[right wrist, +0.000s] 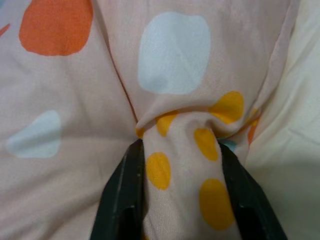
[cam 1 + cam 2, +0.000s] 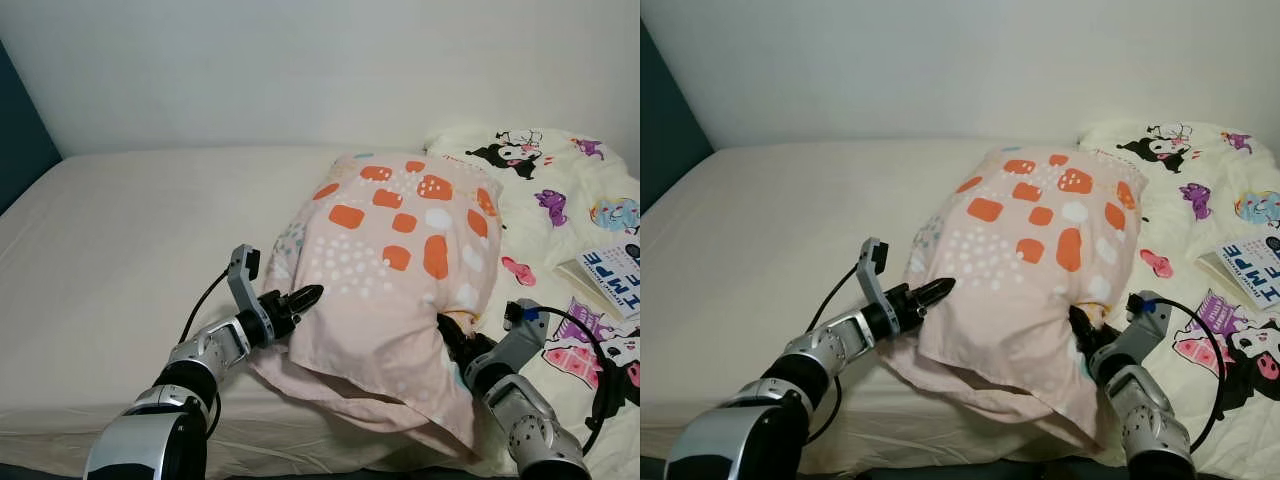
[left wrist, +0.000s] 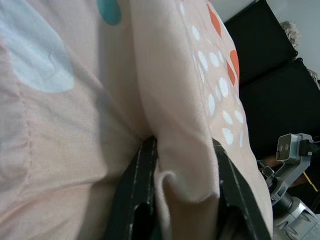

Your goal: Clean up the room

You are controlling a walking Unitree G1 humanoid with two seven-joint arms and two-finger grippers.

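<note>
With the pillow (image 2: 400, 270) propped on the bed (image 2: 130, 260), the left tool (image 2: 305, 297) at 9 o'clock and right tool (image 1: 182, 195) at 5 o'clock each pinch only 1 loose fold of its cover, so a lift risks fabric slipping free.

You're in a bedroom of a home. A bed (image 2: 130, 240) with a plain cream sheet runs out ahead of the fingers to a bare pale wall (image 2: 300, 60), with a dark teal panel (image 2: 20, 130) standing at the far left. A pink pillow (image 2: 400, 250) dotted orange and white lies on the mattress between the two sets of fingers. Beyond the right fingers lies a cartoon-print quilt (image 2: 560, 190), and on it what looks like a book or magazine (image 2: 610, 275), though not all of its cover shows.
</note>
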